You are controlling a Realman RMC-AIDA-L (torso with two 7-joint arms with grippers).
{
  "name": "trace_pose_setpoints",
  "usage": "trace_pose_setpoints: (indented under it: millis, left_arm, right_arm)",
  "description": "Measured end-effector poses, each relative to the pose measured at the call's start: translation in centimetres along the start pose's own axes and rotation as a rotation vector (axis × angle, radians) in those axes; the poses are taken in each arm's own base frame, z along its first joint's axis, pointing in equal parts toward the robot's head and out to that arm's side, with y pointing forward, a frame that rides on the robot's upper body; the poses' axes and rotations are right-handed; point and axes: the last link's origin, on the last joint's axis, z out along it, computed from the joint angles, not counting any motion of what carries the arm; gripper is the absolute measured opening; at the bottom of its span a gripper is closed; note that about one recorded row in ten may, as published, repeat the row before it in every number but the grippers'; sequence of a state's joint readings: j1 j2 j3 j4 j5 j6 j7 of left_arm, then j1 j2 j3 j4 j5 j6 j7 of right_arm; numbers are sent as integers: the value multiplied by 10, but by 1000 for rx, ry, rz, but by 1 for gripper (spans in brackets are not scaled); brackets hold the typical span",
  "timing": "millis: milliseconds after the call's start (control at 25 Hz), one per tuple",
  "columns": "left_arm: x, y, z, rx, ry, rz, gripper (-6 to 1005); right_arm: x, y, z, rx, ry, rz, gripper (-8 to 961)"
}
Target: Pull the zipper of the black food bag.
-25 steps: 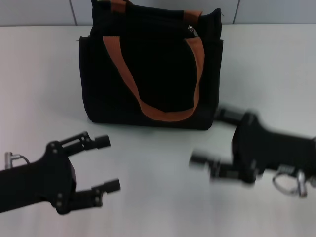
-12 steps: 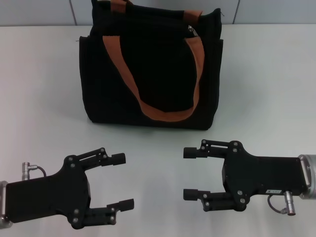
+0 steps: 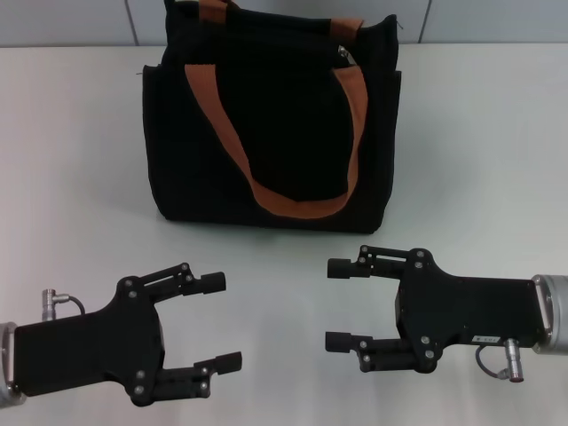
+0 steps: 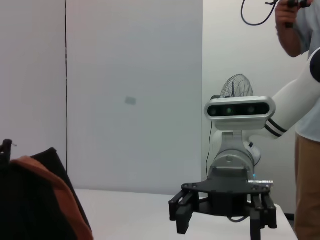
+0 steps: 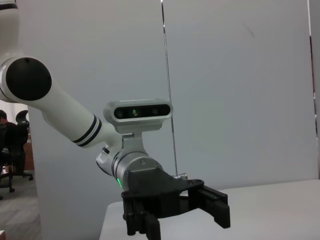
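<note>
The black food bag (image 3: 275,133) stands upright at the far middle of the white table, its orange-brown handles (image 3: 351,133) hanging down its front. The silver zipper pull (image 3: 344,55) shows at the bag's top edge, toward its right end. My left gripper (image 3: 222,321) is open and empty, low at the front left, well short of the bag. My right gripper (image 3: 336,304) is open and empty at the front right, facing the left one. The left wrist view shows a corner of the bag (image 4: 25,200) and the right gripper (image 4: 220,222). The right wrist view shows the left gripper (image 5: 180,217).
The white table (image 3: 80,177) runs out on both sides of the bag to a wall at the back. In the left wrist view a person (image 4: 305,75) stands beyond the table's right side, with a fan (image 4: 236,87) behind.
My right gripper has come away from the bag's lower right corner toward the front and settled. My left gripper has shifted right and lower. The bag has not moved.
</note>
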State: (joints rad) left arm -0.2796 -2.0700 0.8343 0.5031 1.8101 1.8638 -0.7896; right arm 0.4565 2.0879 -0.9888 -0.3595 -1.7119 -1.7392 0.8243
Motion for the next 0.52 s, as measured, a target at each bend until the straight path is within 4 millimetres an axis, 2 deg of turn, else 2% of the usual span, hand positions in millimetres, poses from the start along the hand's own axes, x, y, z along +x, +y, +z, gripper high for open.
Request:
trace_pose_setpoints:
  millis: [520]
  left_arm:
    - [-1,1,1,11,6,-9,805]
  right_arm:
    - [0,0,5,-19,-3,9,739]
